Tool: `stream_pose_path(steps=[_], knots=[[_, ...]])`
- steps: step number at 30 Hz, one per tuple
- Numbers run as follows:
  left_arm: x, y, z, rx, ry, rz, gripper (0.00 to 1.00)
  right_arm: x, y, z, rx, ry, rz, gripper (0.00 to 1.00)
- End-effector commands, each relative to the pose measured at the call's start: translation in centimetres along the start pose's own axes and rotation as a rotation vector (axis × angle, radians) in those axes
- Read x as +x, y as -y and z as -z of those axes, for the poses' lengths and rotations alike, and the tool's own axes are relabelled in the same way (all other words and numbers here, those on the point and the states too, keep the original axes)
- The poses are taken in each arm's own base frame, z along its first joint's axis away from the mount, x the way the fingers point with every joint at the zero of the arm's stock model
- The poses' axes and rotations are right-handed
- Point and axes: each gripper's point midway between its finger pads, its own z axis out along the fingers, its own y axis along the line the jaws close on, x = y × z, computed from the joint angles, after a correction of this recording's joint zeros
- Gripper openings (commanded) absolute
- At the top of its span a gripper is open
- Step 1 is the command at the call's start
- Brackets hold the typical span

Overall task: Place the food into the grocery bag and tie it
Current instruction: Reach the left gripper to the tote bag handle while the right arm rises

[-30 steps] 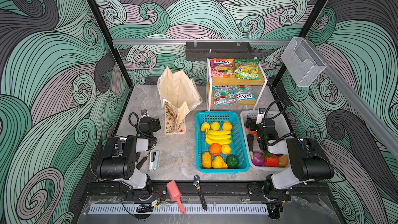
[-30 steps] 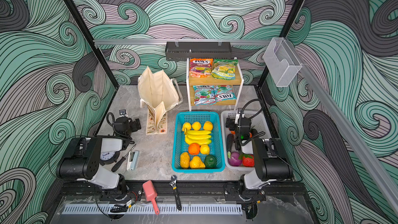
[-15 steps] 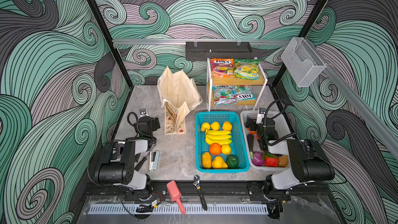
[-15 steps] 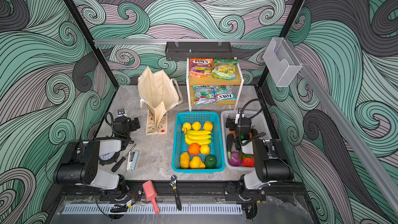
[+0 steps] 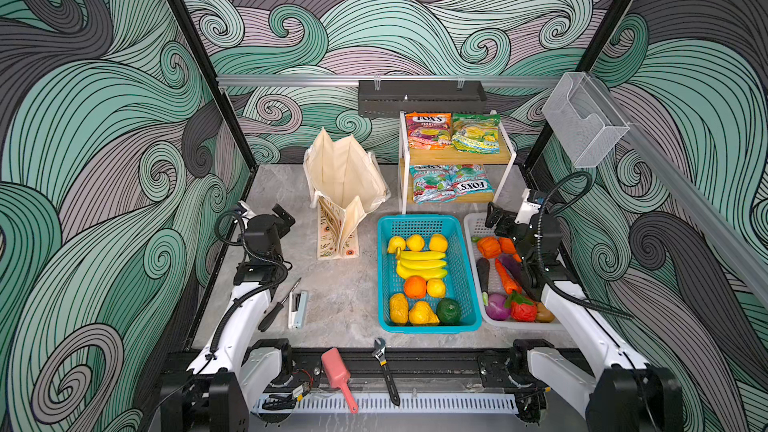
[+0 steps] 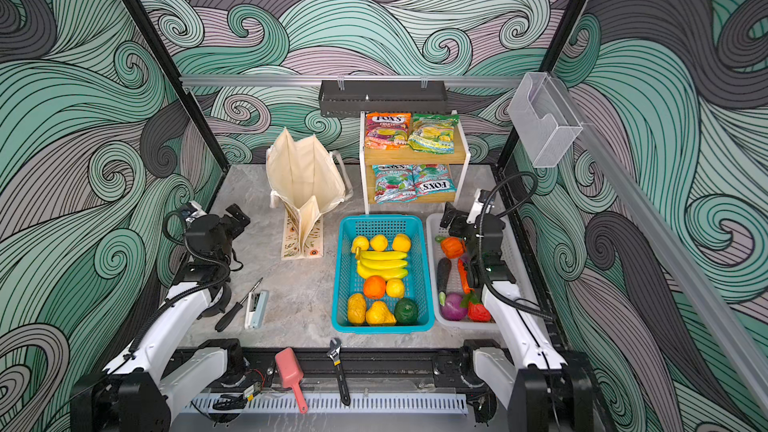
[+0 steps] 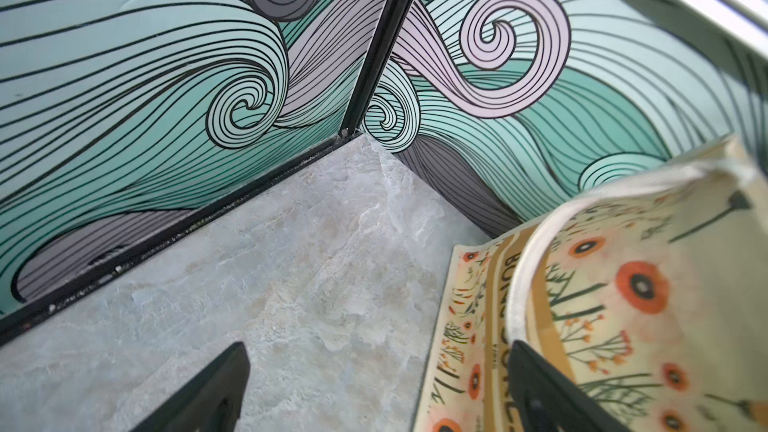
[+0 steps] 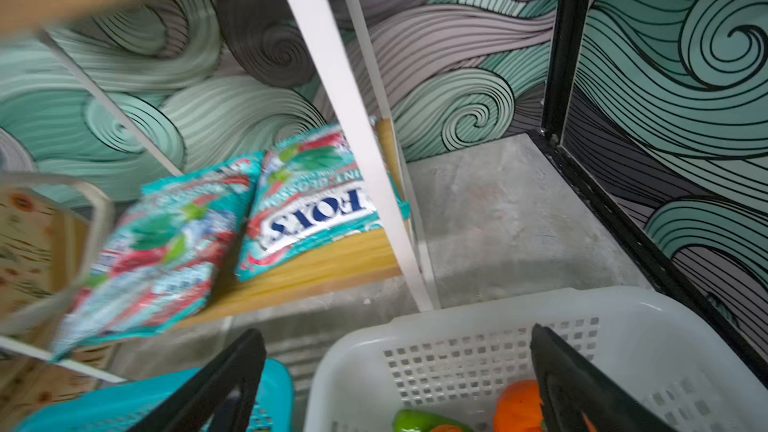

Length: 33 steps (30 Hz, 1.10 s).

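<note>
The grocery bag (image 5: 345, 184) stands open at the back left of the table, cream with a floral print; its rope handle and tan band fill one side of the left wrist view (image 7: 623, 305). The food: toy fruit lies in a teal basket, among it an orange (image 5: 414, 287) and a yellow pear (image 5: 422, 312). An orange-red candy packet (image 5: 428, 130) and a green candy packet (image 5: 476, 132) lie on the rack's upper shelf. My left gripper (image 5: 284, 216) (image 7: 377, 347) is open and empty beside the bag's base. My right gripper (image 5: 496, 218) (image 8: 397, 330) is open and empty over the white basket's far end.
The teal basket (image 5: 419, 221) and a white basket (image 5: 473, 222) of toy vegetables sit side by side. The white-framed wooden rack (image 5: 457, 155) holds mint packets (image 5: 451, 187) below. A screwdriver (image 5: 278, 305) and stapler (image 5: 298, 309) lie front left; a pink scoop (image 5: 338, 380) and wrench (image 5: 386, 371) rest on the front rail.
Both arms have unfolded, their elbows dropping toward the front edge. The grippers have risen and turned and stay open. Nothing on the table has moved.
</note>
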Motion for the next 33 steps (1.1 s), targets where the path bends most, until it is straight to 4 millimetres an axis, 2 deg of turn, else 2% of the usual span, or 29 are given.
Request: stream_pose_path(steps=[1, 5, 8, 11, 15, 18, 24, 29, 30, 33], knots=[[-0.6, 0.0, 2.2, -0.019, -0.076, 0.160, 0.98, 0.3, 0.4, 2.4, 0.014, -0.030, -0.178, 0.99], [-2.3, 3.7, 4.7, 0.193, -0.081, 0.106, 0.98, -2.0, -2.7, 4.4, -0.162, -0.032, -0.153, 0.99], [-3.8, 7.7, 7.2, 0.387, -0.114, 0.052, 0.93, -2.7, -5.9, 5.2, -0.331, -0.082, -0.129, 0.99], [-4.7, 10.1, 8.6, 0.435, -0.193, -0.002, 0.95, -3.1, -8.5, 5.7, -0.470, -0.136, -0.119, 0.99], [-4.9, 12.6, 9.6, 0.451, -0.295, -0.128, 0.98, -3.3, -11.3, 6.8, -0.599, -0.197, -0.080, 0.99], [-3.9, 14.6, 9.7, 0.471, -0.340, -0.227, 0.99, -2.8, -12.8, 7.2, -0.620, -0.237, -0.036, 0.99], [-0.9, 18.3, 10.6, 0.418, -0.404, -0.572, 0.99, -1.6, -16.0, 8.1, -0.674, -0.294, 0.041, 0.98], [2.2, 22.0, 11.5, 0.404, -0.449, -0.899, 0.99, -1.7, -16.8, 7.9, -0.663, -0.321, -0.013, 0.97], [3.6, 22.5, 11.1, 0.374, -0.469, -0.983, 0.99, -1.7, -17.0, 7.9, -0.670, -0.332, -0.025, 0.97], [5.7, 24.0, 11.2, 0.309, -0.465, -1.212, 0.99, -1.3, -17.2, 7.5, -0.671, -0.362, -0.053, 0.97]])
